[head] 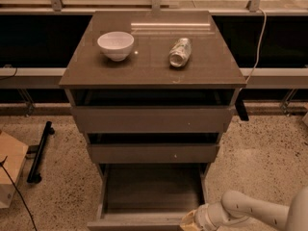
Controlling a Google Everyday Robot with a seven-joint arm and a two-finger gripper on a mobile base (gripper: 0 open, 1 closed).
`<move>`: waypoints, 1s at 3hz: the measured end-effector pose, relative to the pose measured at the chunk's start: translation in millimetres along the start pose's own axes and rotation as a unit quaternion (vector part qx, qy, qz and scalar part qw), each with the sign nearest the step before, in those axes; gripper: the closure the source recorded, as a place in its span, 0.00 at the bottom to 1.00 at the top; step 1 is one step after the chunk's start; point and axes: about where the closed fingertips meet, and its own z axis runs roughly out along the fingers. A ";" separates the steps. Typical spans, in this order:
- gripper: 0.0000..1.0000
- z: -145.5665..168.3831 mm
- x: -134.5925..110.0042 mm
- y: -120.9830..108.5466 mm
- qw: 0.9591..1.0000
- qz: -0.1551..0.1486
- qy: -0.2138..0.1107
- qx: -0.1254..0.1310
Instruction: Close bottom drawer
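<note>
The bottom drawer (154, 189) of the grey-brown cabinet stands pulled far out, an empty shallow box with its front panel (137, 223) at the lower edge of the camera view. My gripper (188, 221) sits at the right end of that front panel, on the end of my white arm (250, 211) that comes in from the lower right. The middle drawer front (153, 153) and the top drawer front (153, 119) are above it, each a little ajar.
A white bowl (115, 44) and a metal can lying on its side (180, 52) rest on the cabinet top. A cardboard box (9, 174) and a black bar (39, 150) lie on the speckled floor at left. A cable (257, 37) hangs at right.
</note>
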 end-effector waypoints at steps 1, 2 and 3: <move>1.00 16.0 17.3 -6.9 1.000 0.020 -0.001 -0.005; 1.00 30.5 35.4 -13.2 0.999 0.043 0.000 -0.009; 1.00 34.6 39.7 -15.0 0.999 0.049 0.000 -0.010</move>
